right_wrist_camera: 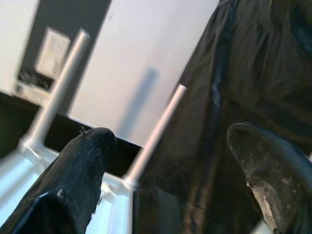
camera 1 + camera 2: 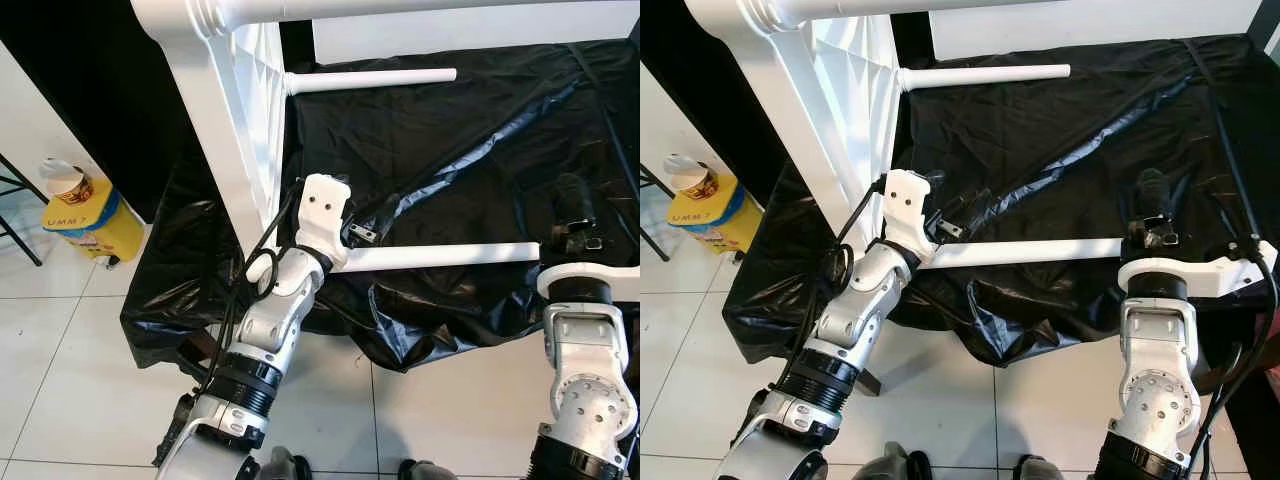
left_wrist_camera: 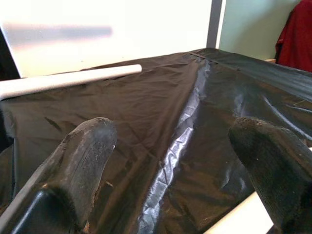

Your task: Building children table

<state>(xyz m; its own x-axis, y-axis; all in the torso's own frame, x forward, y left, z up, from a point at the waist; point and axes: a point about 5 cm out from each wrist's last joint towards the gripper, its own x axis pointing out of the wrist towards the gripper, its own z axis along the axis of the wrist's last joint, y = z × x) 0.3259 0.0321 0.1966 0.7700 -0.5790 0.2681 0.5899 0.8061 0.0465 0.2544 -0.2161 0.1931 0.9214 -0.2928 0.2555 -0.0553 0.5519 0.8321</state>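
Children's table under assembly, standing on edge on black plastic sheeting: the white tabletop is upright at the robot's left, with its legs projecting sideways over the sheeting. The near leg runs horizontally between the two grippers. The left gripper, at the end of the leg nearest the tabletop, has its fingers spread wide; in the left wrist view the leg passes beneath the gap, close under one fingertip, and no pinching contact can be seen. The right gripper sits just beyond the leg's free end, its fingers likewise spread apart and holding nothing; through their gap the right wrist view shows the far leg and another leg socketed into the tabletop's underside. A yellow container with a cup on top stands on the tiled floor, well apart from both sets of fingers. Risk, as judged: with neither gripper closed on it, the near leg may sag or work loose in its socket, and a sideways push from the left fingers could tip the edge-standing tabletop or drag the slippery sheeting.
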